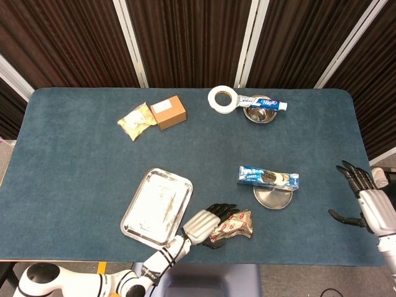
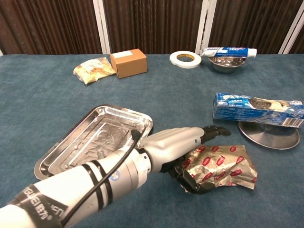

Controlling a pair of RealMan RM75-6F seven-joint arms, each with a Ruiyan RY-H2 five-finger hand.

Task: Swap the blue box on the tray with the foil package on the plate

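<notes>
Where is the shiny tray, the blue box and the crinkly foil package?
tray [image 1: 143, 218], head view, on its bare left rim.
blue box [image 2: 237, 105], chest view, on its front face, left of the cookie picture.
foil package [image 2: 227, 166], chest view, on its top right of the left hand.

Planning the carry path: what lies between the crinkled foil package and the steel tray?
Only the left hand, at the foil package; otherwise bare cloth before the steel tray, head view.
</notes>
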